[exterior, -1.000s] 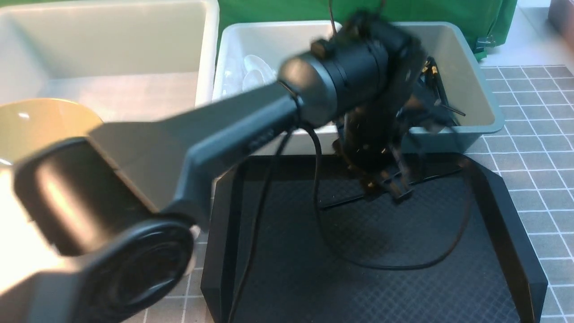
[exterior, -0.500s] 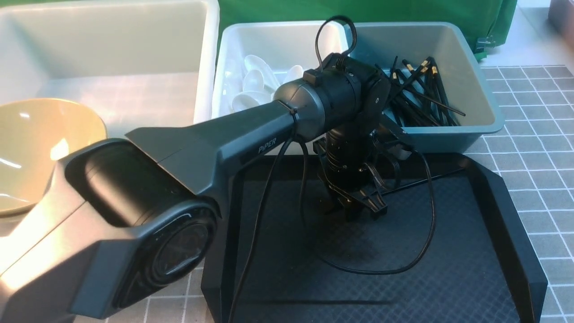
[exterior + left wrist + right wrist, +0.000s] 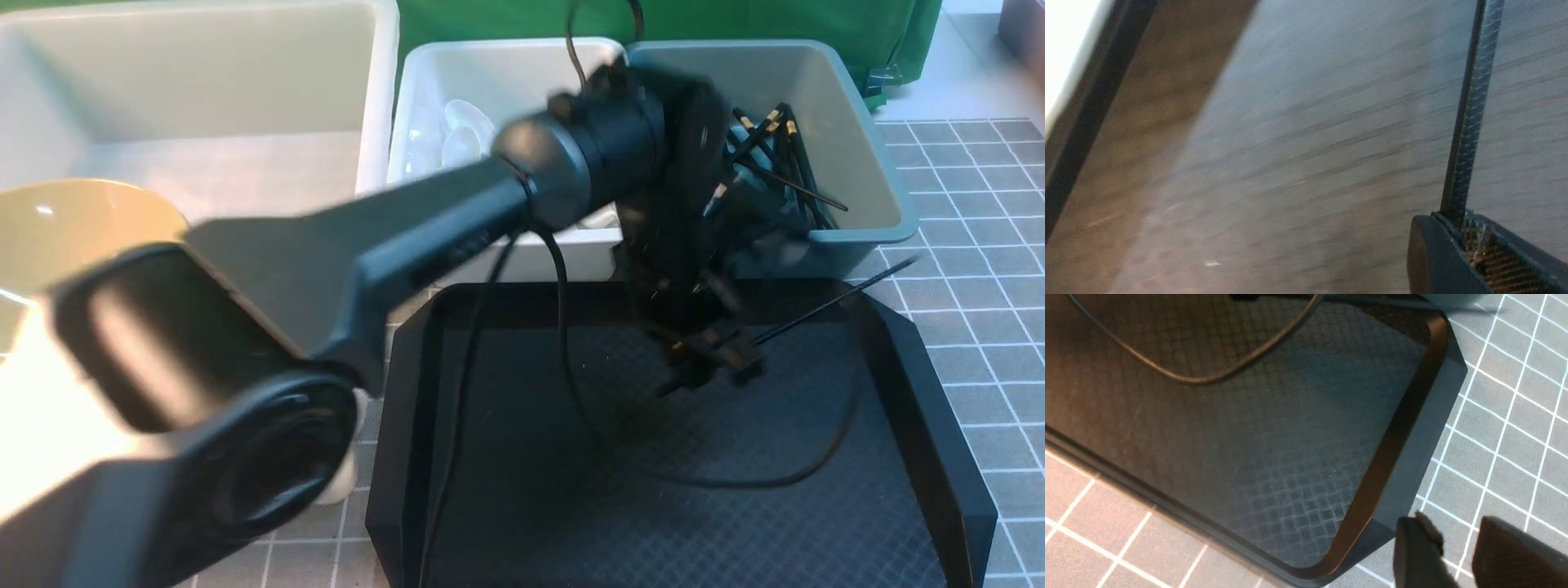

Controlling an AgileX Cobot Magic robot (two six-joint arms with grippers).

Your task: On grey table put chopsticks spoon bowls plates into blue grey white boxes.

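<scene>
My left gripper (image 3: 718,355) hangs blurred over the black tray (image 3: 816,506), shut on one black chopstick (image 3: 833,302) that slants out toward the tray's right rim. In the left wrist view the chopstick (image 3: 1470,110) runs straight out from between the closed fingertips (image 3: 1429,245). Several more chopsticks (image 3: 775,155) lie in the blue-grey box (image 3: 865,122). White spoons (image 3: 461,135) sit in the small white box (image 3: 490,65). A yellow bowl (image 3: 57,229) stands at the left in the big whitish box (image 3: 204,98). My right gripper (image 3: 1457,535) is open and empty over the grey table (image 3: 1502,428). Plates are hidden.
The left arm (image 3: 343,245) and its cable (image 3: 563,343) cross the tray and hide part of the boxes. The tray's corner (image 3: 1412,457) lies just beside the right gripper. Something white (image 3: 336,483) peeks out under the arm; I cannot tell what it is.
The left gripper has shut on the chopstick that lay on the tray and lifted it, swinging to the right. The right gripper has kept its opening.
</scene>
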